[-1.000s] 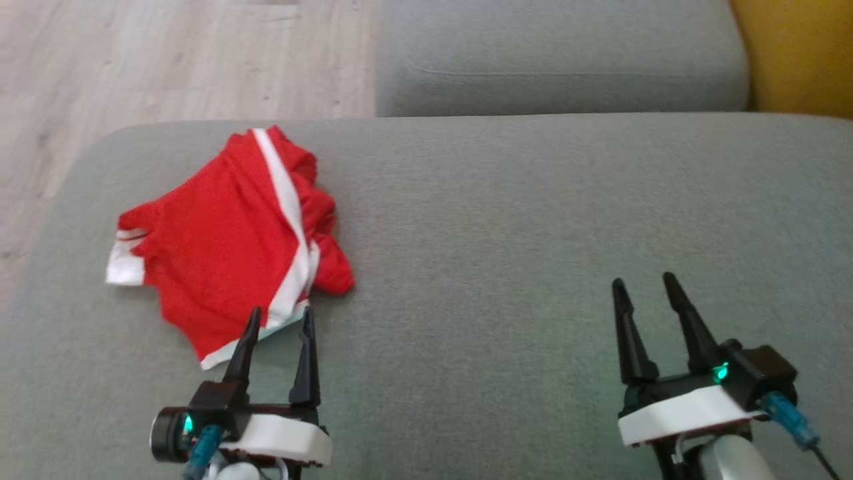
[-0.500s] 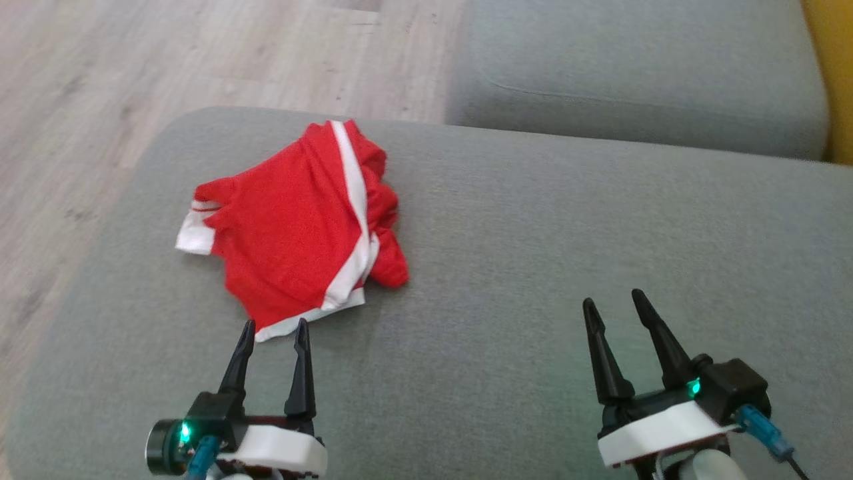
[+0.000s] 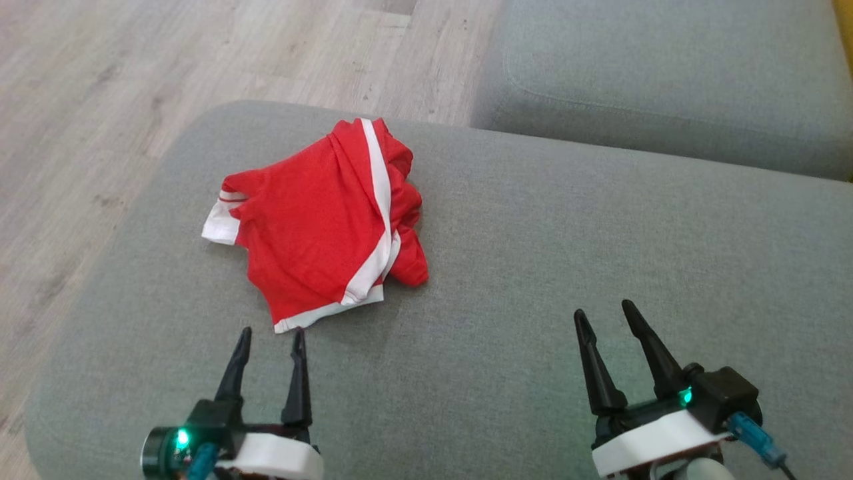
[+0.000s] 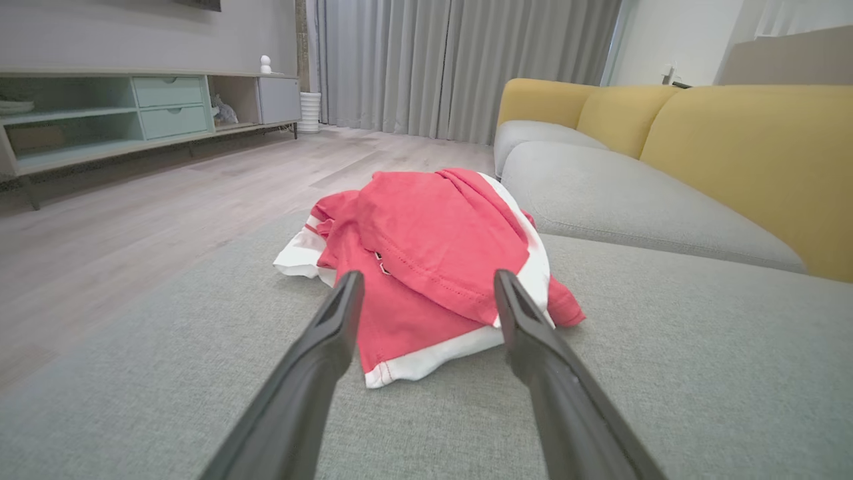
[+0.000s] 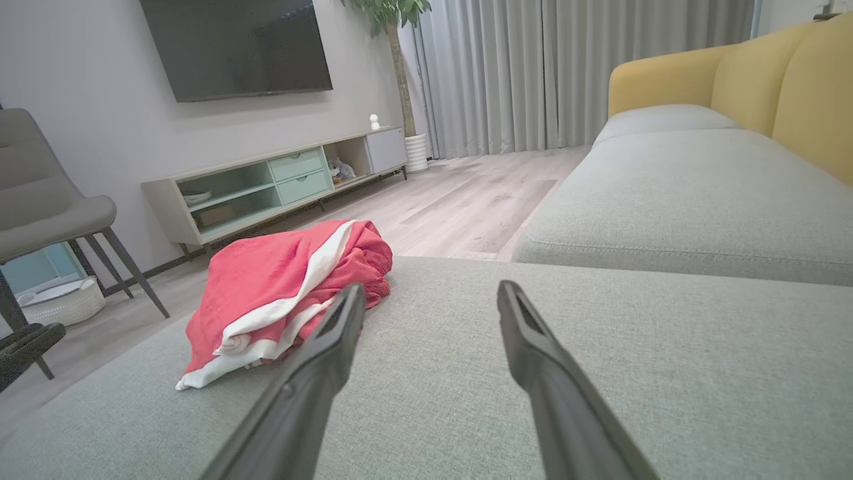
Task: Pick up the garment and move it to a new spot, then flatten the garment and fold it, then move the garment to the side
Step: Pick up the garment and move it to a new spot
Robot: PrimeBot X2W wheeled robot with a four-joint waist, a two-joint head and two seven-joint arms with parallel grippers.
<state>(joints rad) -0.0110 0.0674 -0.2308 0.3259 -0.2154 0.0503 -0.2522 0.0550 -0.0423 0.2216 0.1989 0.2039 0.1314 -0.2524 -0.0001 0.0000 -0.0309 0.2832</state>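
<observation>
- Left gripper (image 3: 273, 331) and right gripper (image 3: 602, 309) both stand wide apart, empty.
- Garment (image 3: 326, 227) lies crumpled just ahead of your left gripper's tips, well left of the right gripper, on the cushion (image 3: 533, 280).
- By my judgement you have nothing done yet: pick-up, flattening, folding and moving aside remain.
- No readable writing or brand.

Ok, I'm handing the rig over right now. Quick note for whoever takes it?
Red garment: crumpled on the left part of the grey cushion, not held.
Left tool: open, empty, tips just short of the near white hem.
Right tool: open, empty, above bare cushion off to the right.
Done: nothing yet.
Left: pick up, move, flatten, fold, set aside.
</observation>
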